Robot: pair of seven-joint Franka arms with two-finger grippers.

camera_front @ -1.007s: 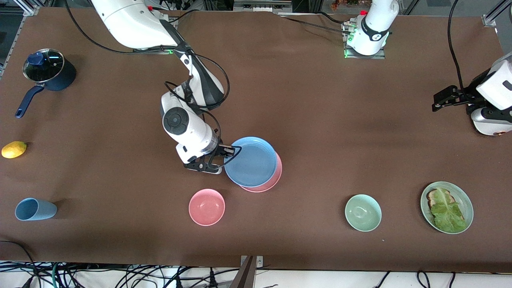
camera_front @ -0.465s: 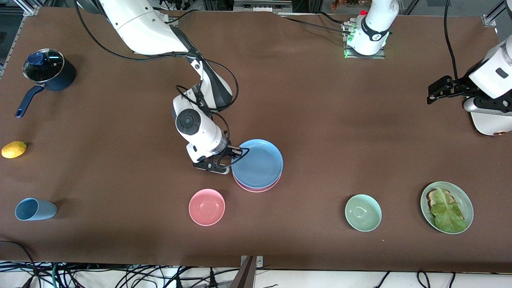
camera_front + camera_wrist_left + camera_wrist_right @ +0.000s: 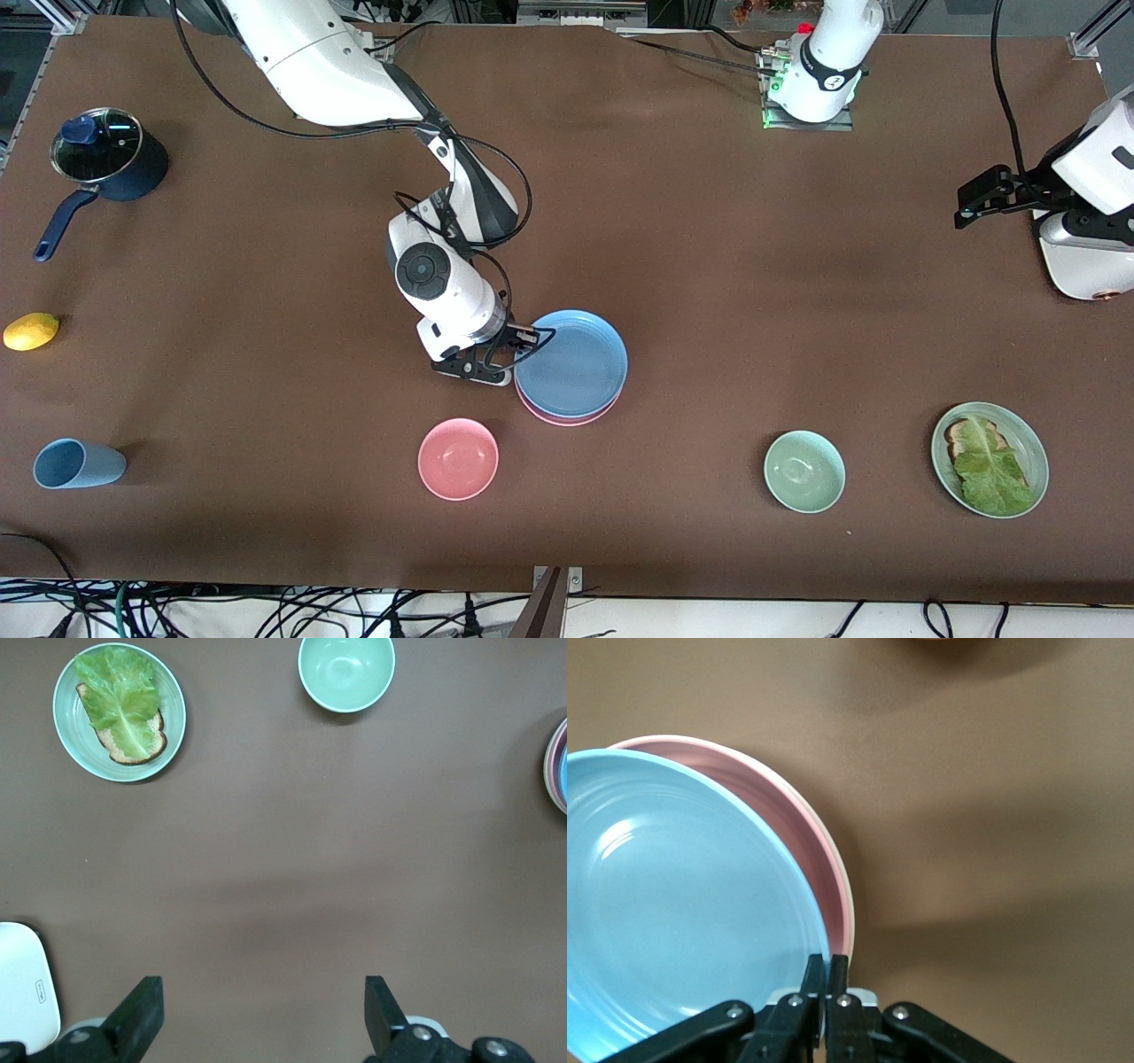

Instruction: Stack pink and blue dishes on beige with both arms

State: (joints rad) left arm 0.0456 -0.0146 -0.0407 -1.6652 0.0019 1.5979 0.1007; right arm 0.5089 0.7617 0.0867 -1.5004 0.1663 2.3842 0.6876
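Observation:
The blue plate (image 3: 571, 363) lies over the pink plate (image 3: 576, 416) at the table's middle, almost covering it. My right gripper (image 3: 521, 340) is shut on the blue plate's rim at the side toward the right arm's end. In the right wrist view its fingers (image 3: 813, 979) pinch that rim, the pink plate (image 3: 806, 842) shows beside it, and the beige plate (image 3: 850, 908) shows only as a thin pale rim underneath. My left gripper (image 3: 974, 197) waits open over the left arm's end of the table; in the left wrist view the left gripper (image 3: 263, 1010) holds nothing.
A pink bowl (image 3: 458, 458) sits just nearer the camera than the stack. A green bowl (image 3: 803, 470) and a green plate with lettuce (image 3: 990, 458) lie toward the left arm's end. A blue cup (image 3: 75, 463), lemon (image 3: 31, 330) and lidded pot (image 3: 106, 159) lie toward the right arm's end.
My right gripper has carried the blue plate toward the left arm's end, so it now covers nearly all of the pink plate. The left arm has shifted slightly.

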